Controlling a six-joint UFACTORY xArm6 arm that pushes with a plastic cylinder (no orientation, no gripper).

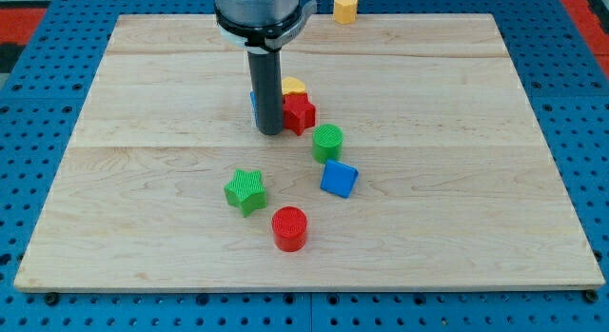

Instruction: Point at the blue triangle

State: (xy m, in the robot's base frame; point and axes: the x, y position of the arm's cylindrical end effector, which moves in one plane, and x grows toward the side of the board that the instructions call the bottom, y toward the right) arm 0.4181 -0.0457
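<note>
A pale wooden board (457, 180) made of joined planks filled most of the view, its grain running left to right. Around it lay a blue perforated surface (38, 113) dotted with regular holes. Red patches showed at the top corners. The lighting was even, with soft shadows.

red star (301, 112) and green cylinder (327, 142) crowd the rod's right; a blue block peeks out at its left

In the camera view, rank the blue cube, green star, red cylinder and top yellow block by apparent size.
1. Green star, blue cube and red cylinder: too alike to rank.
2. Yellow block at the view's top: smallest, though farther away, so unsure.
</note>
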